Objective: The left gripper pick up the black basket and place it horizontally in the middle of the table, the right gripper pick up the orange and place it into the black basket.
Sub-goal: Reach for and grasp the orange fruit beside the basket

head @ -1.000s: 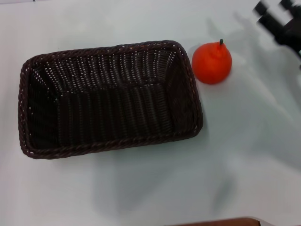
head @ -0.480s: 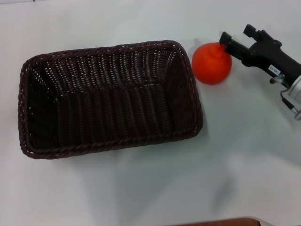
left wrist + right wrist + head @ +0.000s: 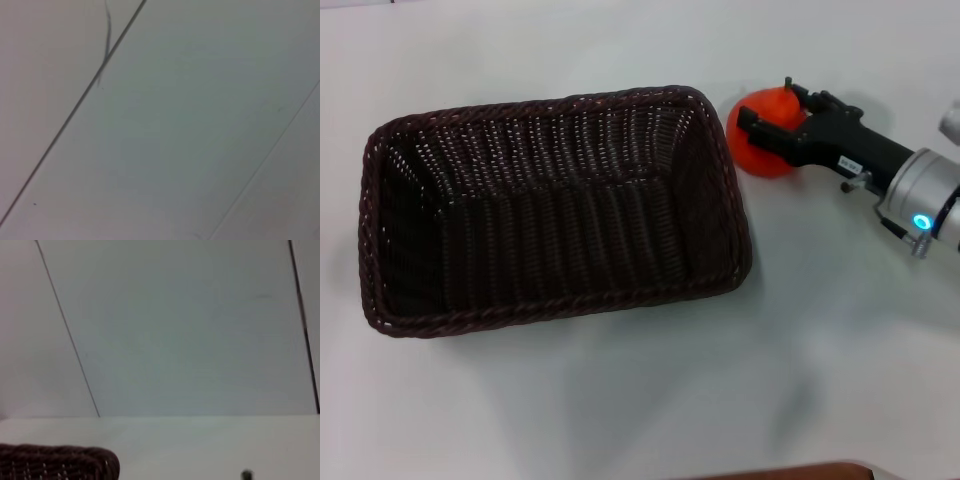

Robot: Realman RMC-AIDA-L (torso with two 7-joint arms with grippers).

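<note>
The black basket (image 3: pixel 555 205) lies lengthwise on the white table (image 3: pixel 620 400), left of centre in the head view, and is empty. The orange (image 3: pixel 760 160) sits on the table just off the basket's far right corner. My right gripper (image 3: pixel 768 103) reaches in from the right with its fingers spread, one on each side of the orange's top. The basket's rim corner also shows in the right wrist view (image 3: pixel 55 462), along with a small dark tip (image 3: pixel 246 474) that may be the orange's stem. The left gripper is out of view.
The silver wrist with a blue light (image 3: pixel 921 222) lies over the table's right side. A brown edge (image 3: pixel 780 472) shows at the table's near side. The left wrist view shows only a pale surface with thin dark lines.
My right gripper has come in from the far right and moved left and down until its fingers straddle the orange. The orange and the basket have stayed nearly where they were.
</note>
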